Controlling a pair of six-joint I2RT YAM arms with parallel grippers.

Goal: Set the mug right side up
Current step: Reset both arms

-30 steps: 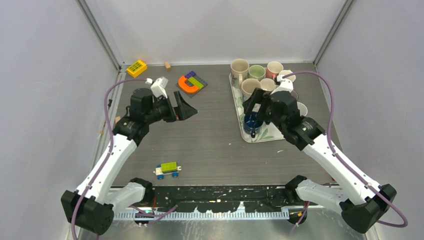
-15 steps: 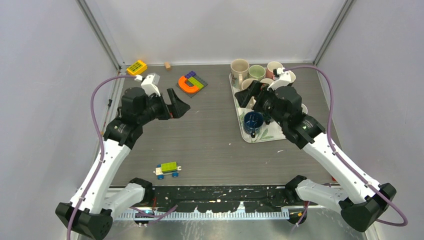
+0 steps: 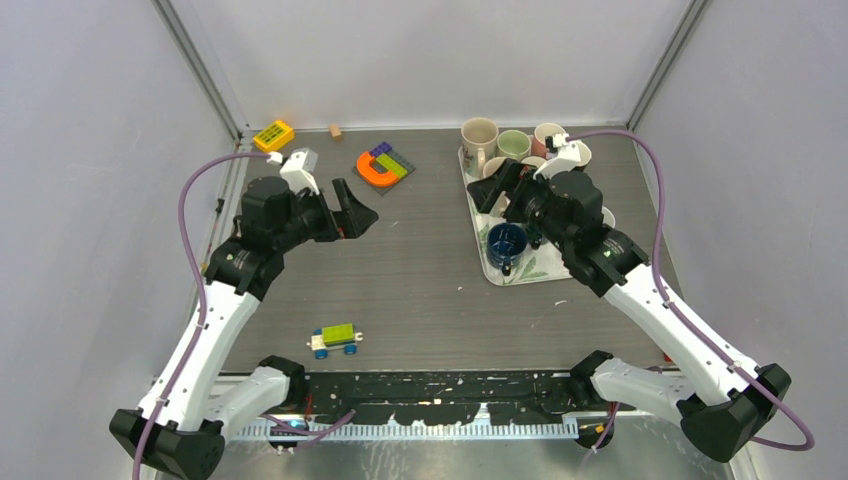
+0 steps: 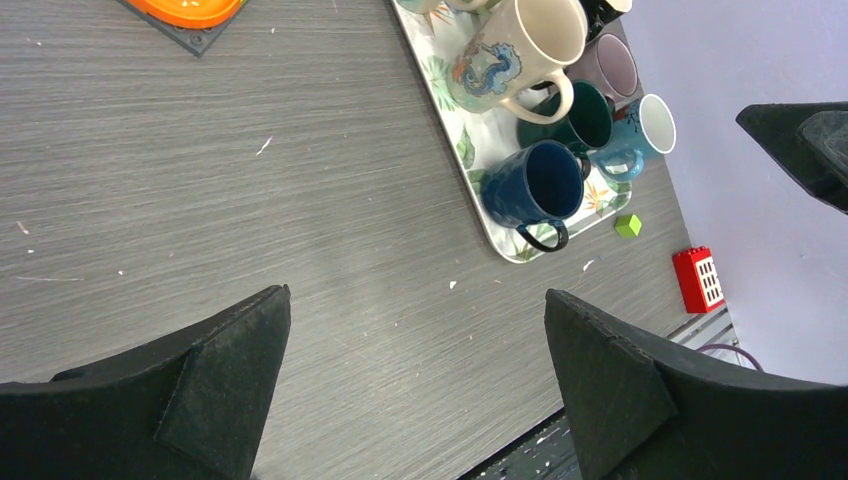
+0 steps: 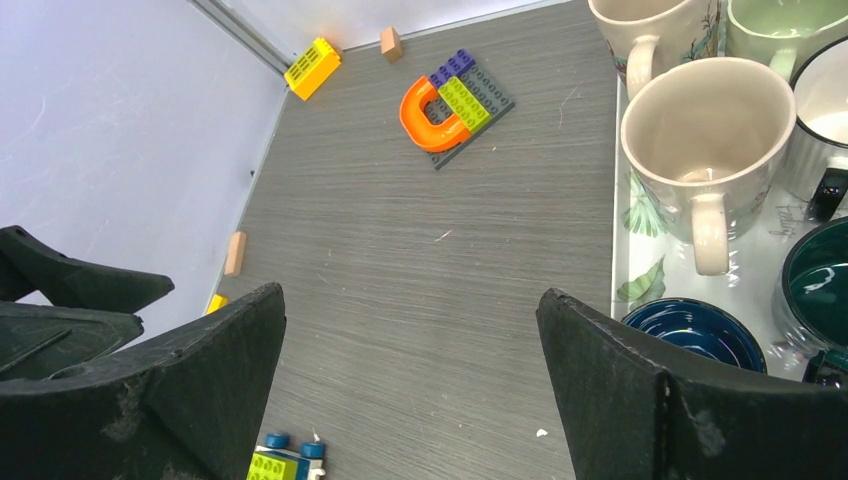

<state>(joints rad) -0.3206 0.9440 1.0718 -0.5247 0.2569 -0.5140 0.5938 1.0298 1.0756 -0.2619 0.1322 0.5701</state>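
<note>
A dark blue mug (image 3: pixel 506 243) (image 4: pixel 535 185) (image 5: pixel 690 330) stands mouth up at the near left corner of the leaf-patterned tray (image 3: pixel 540 270), handle toward the table's front. Several other mugs crowd the tray, among them a cream one (image 5: pixel 705 140) and a dark green one (image 4: pixel 583 117); every mug that shows has its mouth up. My right gripper (image 3: pixel 497 190) (image 5: pixel 410 390) hangs open and empty above the tray's left edge, behind the blue mug. My left gripper (image 3: pixel 358 212) (image 4: pixel 415 380) is open and empty over the bare table, left of the tray.
An orange arch on a brick plate (image 3: pixel 381 167) lies at the back centre, a yellow brick (image 3: pixel 274 135) and a small wooden block (image 3: pixel 335 131) by the back wall. A toy brick car (image 3: pixel 335 339) sits near the front. A red brick (image 4: pixel 698 279) and green cube (image 4: pixel 627 226) lie beyond the tray.
My right gripper has drawn back from over the dark blue mug toward the rear of the tray. The left arm has lifted and shifted slightly left. Both stayed open.
</note>
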